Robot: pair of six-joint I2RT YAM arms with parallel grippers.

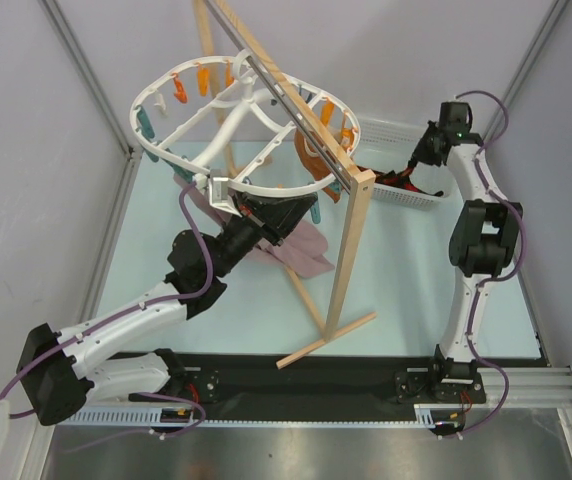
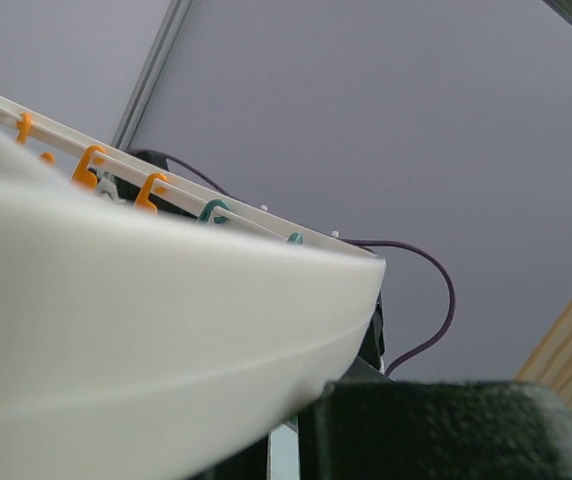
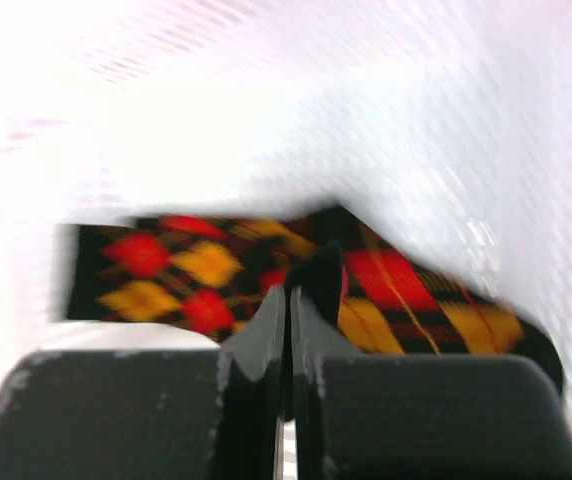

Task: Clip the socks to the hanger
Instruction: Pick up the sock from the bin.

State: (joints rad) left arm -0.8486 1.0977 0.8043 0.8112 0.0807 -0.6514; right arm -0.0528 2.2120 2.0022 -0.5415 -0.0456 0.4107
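The white oval hanger (image 1: pixel 148 100), ringed with orange and teal clips, hangs tilted from the metal rod. My left gripper (image 1: pixel 249 207) reaches up under its near rim and looks shut on it. In the left wrist view the white rim (image 2: pixel 146 330) fills the frame beside one dark finger (image 2: pixel 436 430). The diamond-check socks (image 3: pixel 166 270) lie in the white mesh basket (image 3: pixel 266 110). My right gripper (image 3: pixel 288 300) is shut, pinching a raised fold of a sock. In the top view the right gripper (image 1: pixel 413 165) is down in the basket (image 1: pixel 418 200), where the socks (image 1: pixel 391 181) show.
A wooden stand (image 1: pixel 352 250) with a metal rod (image 1: pixel 296 110) crosses the middle. A mauve-pink cloth (image 1: pixel 304 250) and an orange garment (image 1: pixel 311 160) hang from the hanger. The enclosure's walls close in on the left, back and right.
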